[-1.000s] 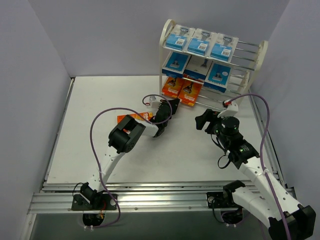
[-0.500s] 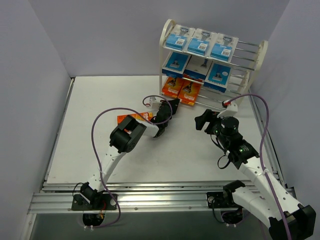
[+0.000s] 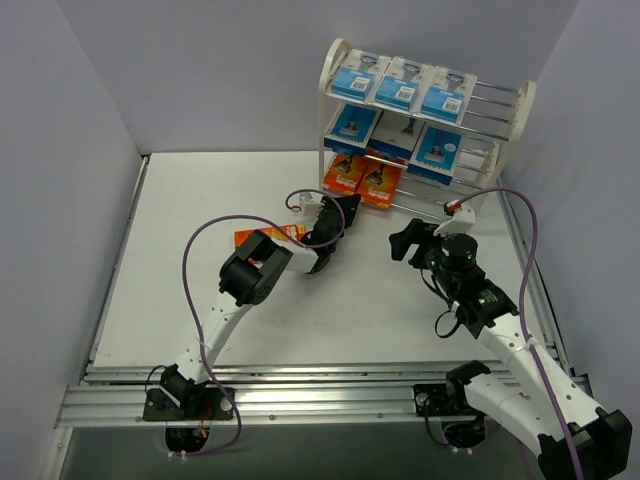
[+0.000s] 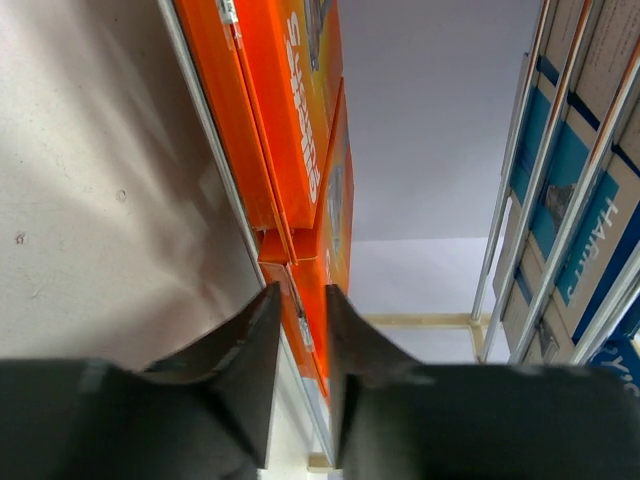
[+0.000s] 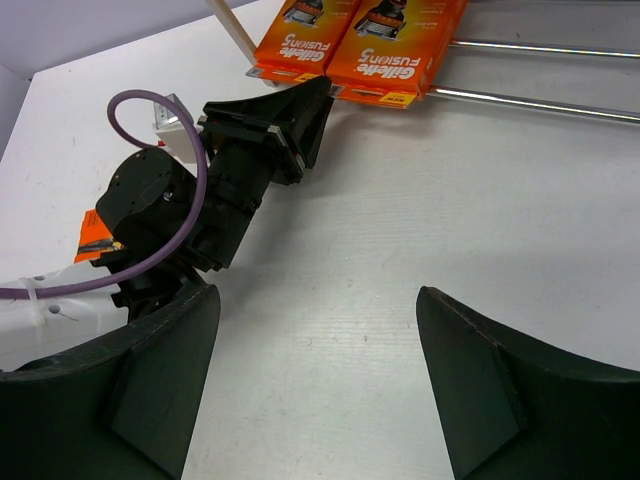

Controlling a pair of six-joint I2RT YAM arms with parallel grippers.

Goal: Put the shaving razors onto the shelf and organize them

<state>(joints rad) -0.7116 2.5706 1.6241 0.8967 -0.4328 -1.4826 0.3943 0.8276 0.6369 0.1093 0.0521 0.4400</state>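
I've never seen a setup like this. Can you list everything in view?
Blue razor packs: six, blue and white; three on the shelf's top tier, three on the middle tier.
Orange razor boxes: three, orange; two side by side on the bottom tier, one on the table behind the left arm.
Shelf: one, cream-white; far right of the table.
Table: one, white.
Cables: two, purple; one looping along each arm.
Left gripper: black; narrowly open at the bottom-tier boxes' near edge.
Right gripper: black; wide open, empty, above the table.
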